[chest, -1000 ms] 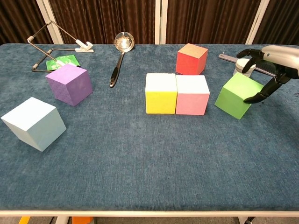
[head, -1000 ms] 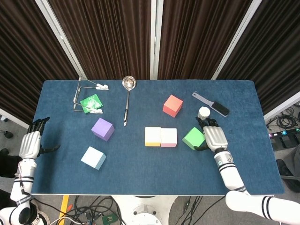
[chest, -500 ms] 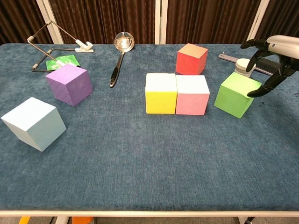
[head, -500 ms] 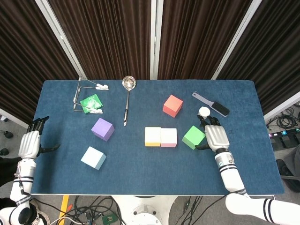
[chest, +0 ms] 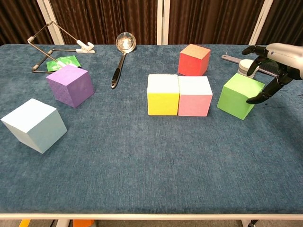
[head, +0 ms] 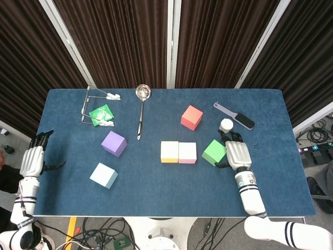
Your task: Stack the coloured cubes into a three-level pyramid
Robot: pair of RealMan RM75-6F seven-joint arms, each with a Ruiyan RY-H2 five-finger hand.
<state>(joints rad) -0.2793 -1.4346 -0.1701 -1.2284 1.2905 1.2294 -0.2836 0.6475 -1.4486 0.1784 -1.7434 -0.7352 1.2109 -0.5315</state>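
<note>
Yellow cube (head: pixel 169 151) and pink cube (head: pixel 187 152) sit side by side at mid-table. Just right of them rests the green cube (head: pixel 213 152), turned at an angle with a small gap to the pink cube (chest: pixel 194 96). My right hand (head: pixel 237 153) is against the green cube's (chest: pixel 239 96) right side, fingers spread over its far corner and thumb low near its edge, without gripping. The red cube (head: pixel 191 117) stands behind the row. Purple cube (head: pixel 114 143) and light blue cube (head: pixel 103 175) lie at the left. My left hand (head: pixel 32 160) hangs open off the table's left edge.
A metal ladle (head: pixel 139 112) lies behind the cubes. A wire rack with clips (head: pixel 89 107) and a green packet (head: pixel 100 113) are at the back left. A small white jar (head: pixel 226 125) and a grey brush (head: pixel 235 115) sit just behind my right hand.
My right hand shifted slightly beside the green cube, its fingers lifting and then settling back. The green cube has barely moved. The left hand has stayed put.
</note>
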